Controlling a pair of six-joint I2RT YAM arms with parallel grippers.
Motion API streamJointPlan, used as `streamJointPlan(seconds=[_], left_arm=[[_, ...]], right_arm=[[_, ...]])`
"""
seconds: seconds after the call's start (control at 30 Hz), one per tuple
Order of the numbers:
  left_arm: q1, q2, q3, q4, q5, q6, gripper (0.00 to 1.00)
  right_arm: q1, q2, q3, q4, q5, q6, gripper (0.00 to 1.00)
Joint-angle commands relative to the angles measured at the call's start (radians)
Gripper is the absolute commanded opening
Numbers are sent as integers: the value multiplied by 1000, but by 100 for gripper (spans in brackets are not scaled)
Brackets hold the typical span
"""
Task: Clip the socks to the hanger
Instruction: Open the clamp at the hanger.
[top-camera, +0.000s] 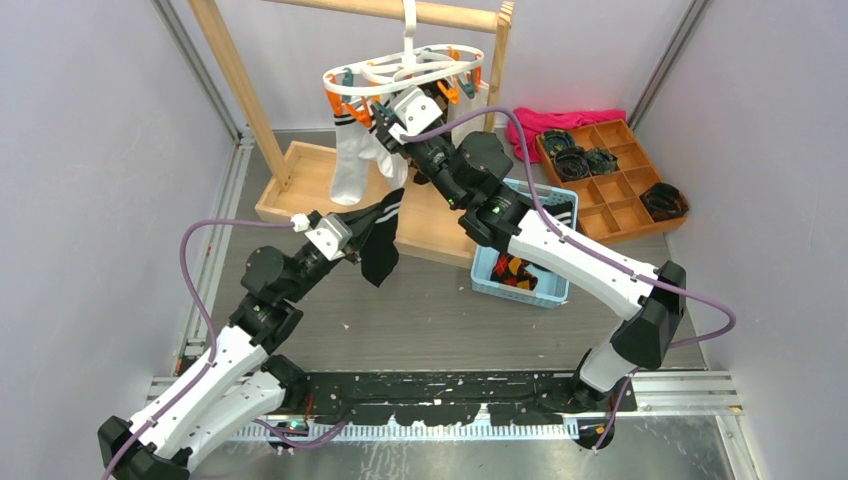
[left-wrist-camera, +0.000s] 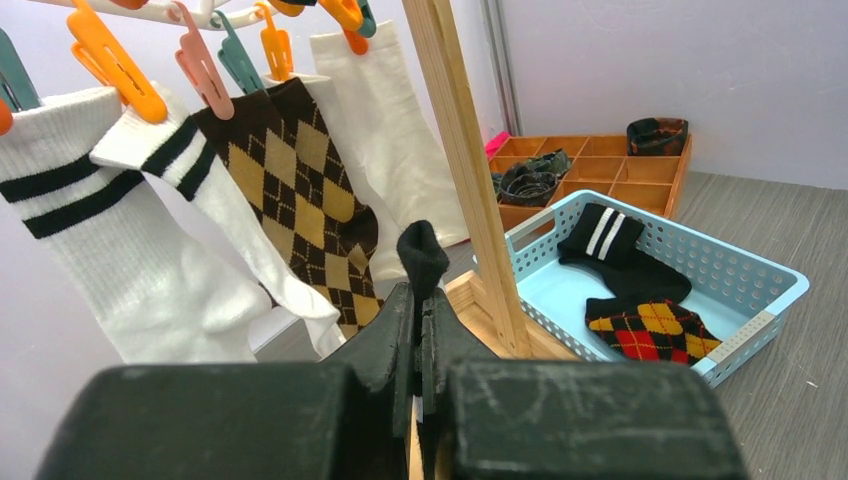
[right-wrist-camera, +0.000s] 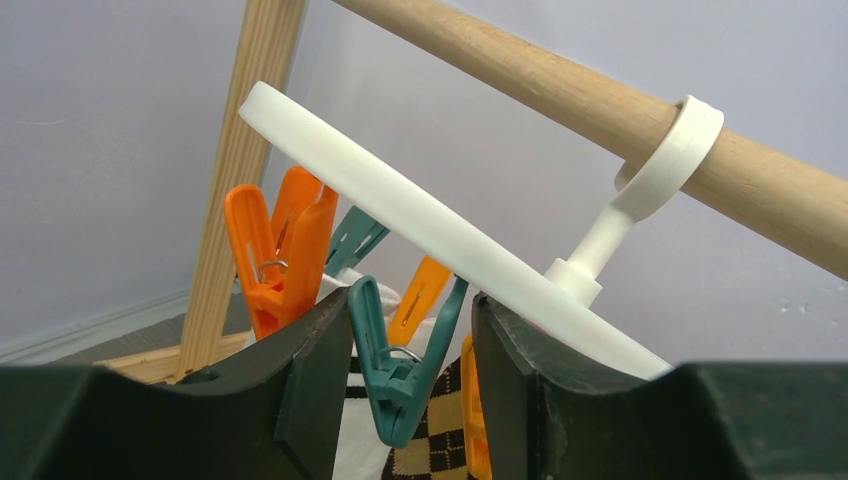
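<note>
the left claw (top-camera: 347, 237) is pressed together on the toe end of one black sock (top-camera: 381, 243) – the striped cuff hangs below it, above the desk (top-camera: 420, 310), well short of the hanger (right-wrist-camera: 400, 200). the right claw (top-camera: 388, 127) is up at the hanger's ring, open around the handles of a teal clip (right-wrist-camera: 398, 385), one finger on each side. the hanger hooks over the wooden rack (right-wrist-camera: 560, 85) rod. white socks (left-wrist-camera: 130, 270) and a brown argyle sock (left-wrist-camera: 300, 190) are clipped on it. the second black sock (left-wrist-camera: 612, 250) lies in the blue basket (left-wrist-camera: 745, 300) – beside a red argyle sock (left-wrist-camera: 650, 330).
</note>
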Motion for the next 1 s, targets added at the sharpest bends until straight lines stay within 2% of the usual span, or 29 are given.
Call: streamJointPlan(seconds=[0.0,0.17,0.5,0.97], left_arm=[[6,-11,2,76,5,-14,0],[6,-9,-2,84,6,-19,0],[8,-6,-6,97,8,-28,0],[8,-15,-18,110,3,-46,0]], right_arm=[[8,0,50,61,20,-2,53],[7,-3,50,53,22,7,56],[14,-1,64,41,46,45,51],[15,15,84,30,94,81,54]])
